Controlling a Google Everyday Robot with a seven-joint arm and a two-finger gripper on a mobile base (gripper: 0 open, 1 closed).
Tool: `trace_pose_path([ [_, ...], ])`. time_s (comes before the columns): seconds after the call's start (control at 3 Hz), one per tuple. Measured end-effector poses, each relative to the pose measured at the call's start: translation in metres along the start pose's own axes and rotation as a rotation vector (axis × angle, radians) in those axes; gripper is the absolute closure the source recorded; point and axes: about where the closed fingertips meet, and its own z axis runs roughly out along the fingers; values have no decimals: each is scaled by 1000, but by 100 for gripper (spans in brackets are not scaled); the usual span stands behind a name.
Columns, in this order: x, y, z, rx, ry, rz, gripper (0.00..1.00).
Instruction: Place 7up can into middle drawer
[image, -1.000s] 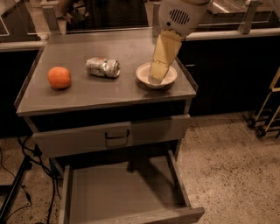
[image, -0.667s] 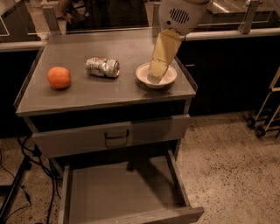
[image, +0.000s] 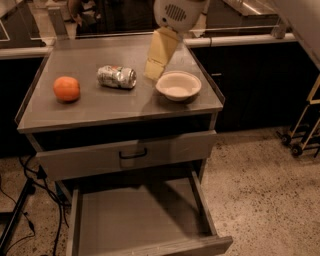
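**On the grey cabinet top: one can, one orange, one bowl**

On the flat top of the cabinet (image: 120, 107) three things stand in a row, one of each. At the left is a round orange (image: 66, 88) with a matte skin. In the middle is the 7up can (image: 116, 77), a silvery-green metal cylinder lying on its side with faint green and red marks. At the right is a shallow white bowl (image: 178, 85) with a smooth round rim. All three are apart from one another.

The single gripper (image: 152, 74), a tan wedge-shaped piece, hangs tilted from a white rounded housing (image: 176, 12). Its tip is between the can and the bowl. It holds nothing. Whether it is spread or pressed together cannot be told, nor whether its tip meets the surface.

Below the top, two drawers show. The upper drawer front (image: 165, 148) is grey with one dark curved handle (image: 132, 153) and is pulled out slightly. Under it the middle drawer (image: 140, 220) is pulled far out, a wide shallow grey tray with a flat floor and low side walls. The can is well apart from it, up on the top.

The floor (image: 260, 185) is speckled stone, and dark cables (image: 30, 200) trail at the left.
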Motion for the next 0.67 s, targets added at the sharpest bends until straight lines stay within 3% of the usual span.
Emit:
trace_pose_path([
  [0.33, -32, -11, 12, -16, -17, -31, 0],
  [0.67, -37, -13, 11, -6, -31, -33, 0],
])
